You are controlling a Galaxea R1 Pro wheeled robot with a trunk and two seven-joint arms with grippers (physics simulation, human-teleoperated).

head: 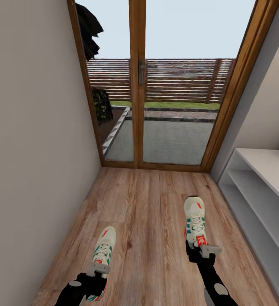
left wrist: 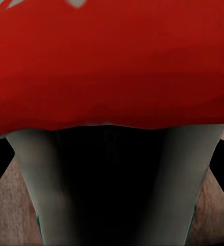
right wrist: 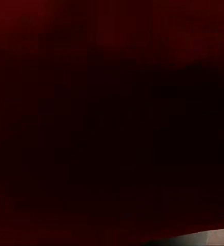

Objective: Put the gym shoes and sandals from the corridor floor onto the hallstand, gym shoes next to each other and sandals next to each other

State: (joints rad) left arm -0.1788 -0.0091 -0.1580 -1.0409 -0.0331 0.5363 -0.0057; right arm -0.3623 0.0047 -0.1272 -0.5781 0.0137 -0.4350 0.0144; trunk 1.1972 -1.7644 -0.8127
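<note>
**Wood floor, two gym shoes, one at each arm**

Cream-white gym shoes with green stripes, both toes pointing at the glass door point(head: 156, 85). Left gym shoe point(head: 104, 248) held above the corridor floor point(head: 152, 238), near the grey wall point(head: 33, 148). Left gripper point(head: 98, 268) right at its red tongue. Close up from the left wrist: red tongue and dark shoe mouth, very near. Fingers show on both sides of the shoe, gripping it.

Right gym shoe point(head: 195, 225) held above the floor, closer to the hallstand point(head: 258, 187). Right gripper point(head: 205, 250) at its heel end, by the red tongue tag. From the right wrist: just dark red, too close to make out. Cannot see those fingers there.

Pale hallstand at the right, two open shelves showing.
</note>
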